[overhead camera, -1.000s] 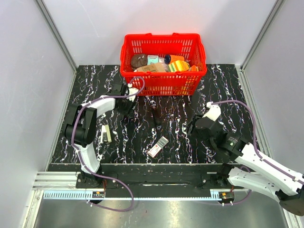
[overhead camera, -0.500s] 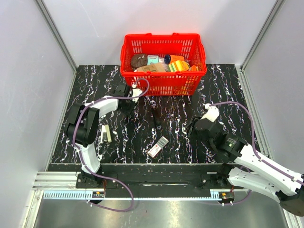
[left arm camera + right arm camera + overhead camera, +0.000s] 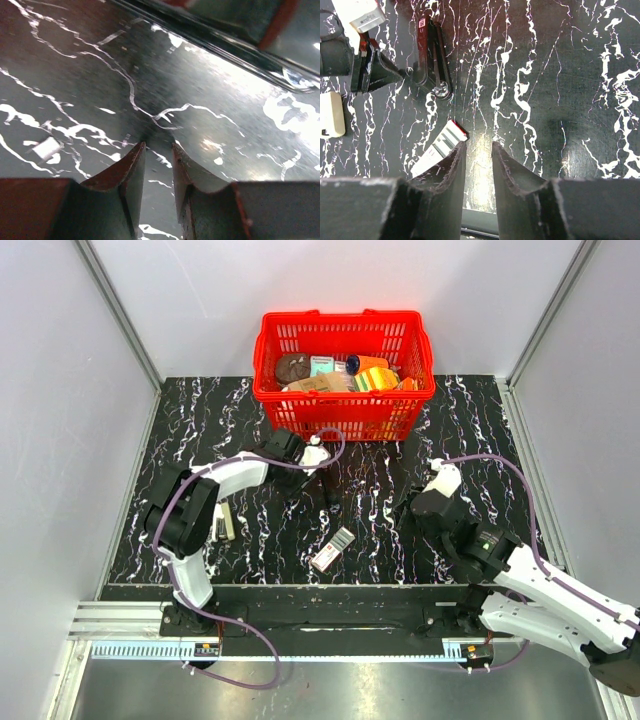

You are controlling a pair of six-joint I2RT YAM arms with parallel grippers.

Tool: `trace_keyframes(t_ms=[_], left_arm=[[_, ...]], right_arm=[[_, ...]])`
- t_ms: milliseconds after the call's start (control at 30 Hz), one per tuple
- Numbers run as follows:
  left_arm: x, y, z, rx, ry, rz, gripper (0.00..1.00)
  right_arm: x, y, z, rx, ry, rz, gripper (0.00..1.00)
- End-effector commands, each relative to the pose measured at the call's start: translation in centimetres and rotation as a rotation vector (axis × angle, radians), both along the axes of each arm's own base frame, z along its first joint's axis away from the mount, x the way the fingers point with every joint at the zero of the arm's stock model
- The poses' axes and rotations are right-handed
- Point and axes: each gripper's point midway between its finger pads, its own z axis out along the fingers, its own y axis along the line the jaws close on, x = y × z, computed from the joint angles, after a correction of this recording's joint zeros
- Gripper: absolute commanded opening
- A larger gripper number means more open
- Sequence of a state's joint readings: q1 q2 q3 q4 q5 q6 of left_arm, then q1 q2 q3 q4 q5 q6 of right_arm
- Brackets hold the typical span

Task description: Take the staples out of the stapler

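The black stapler (image 3: 328, 483) lies on the marble table in front of the basket; it also shows in the right wrist view (image 3: 433, 56). My left gripper (image 3: 314, 462) sits low just left of the stapler, its tip close to the stapler's side (image 3: 400, 75). Its jaws stand nearly together with nothing between them (image 3: 158, 145). My right gripper (image 3: 403, 510) hovers right of the stapler, jaws nearly together and empty (image 3: 478, 144). A white and red staple box (image 3: 333, 548) lies near the front edge, also seen from the right wrist (image 3: 439, 147).
A red basket (image 3: 345, 418) with several items stands at the back. A small cream-coloured object (image 3: 223, 522) lies at the left, beside the left arm. The table's front edge (image 3: 330, 587) runs just below the staple box.
My left gripper has swung right from the basket's left front corner to just beside the stapler. The right arm has barely moved.
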State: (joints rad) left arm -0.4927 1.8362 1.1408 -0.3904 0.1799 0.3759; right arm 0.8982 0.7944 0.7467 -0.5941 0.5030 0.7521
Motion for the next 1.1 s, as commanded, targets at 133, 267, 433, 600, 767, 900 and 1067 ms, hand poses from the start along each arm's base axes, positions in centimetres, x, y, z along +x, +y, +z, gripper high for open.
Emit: trace_keyframes(t_ms=[133, 267, 433, 600, 767, 900, 1067], left_arm=[[-2.5, -1.2, 4.5, -0.103, 0.037, -0.051, 0.38], [0.5, 0.1, 7.2, -0.125, -0.051, 0.058, 0.55], [3.9, 3.0, 6.3, -0.031, -0.129, 0.011, 0.63], [5.9, 5.6, 4.8, -0.059, -0.085, -0.002, 0.64], [6.3, 5.2, 4.4, -0.052, -0.122, -0.137, 0.65], [6.3, 5.0, 3.6, -0.029, -0.146, -0.285, 0.65], [6.0, 4.9, 2.0, 0.007, -0.160, -0.476, 0.63]], right_arm=[[0.1, 0.4, 0.9, 0.025, -0.026, 0.018, 0.33], [0.1, 0.5, 0.8, 0.026, -0.026, 0.018, 0.33], [0.2, 0.6, 0.8, 0.025, -0.028, 0.021, 0.34], [0.2, 0.6, 0.9, 0.028, -0.035, 0.022, 0.34], [0.5, 0.9, 0.9, 0.024, -0.039, 0.029, 0.34], [0.5, 1.2, 1.1, 0.029, -0.042, 0.036, 0.34], [0.4, 1.1, 1.1, 0.024, -0.041, 0.035, 0.34]])
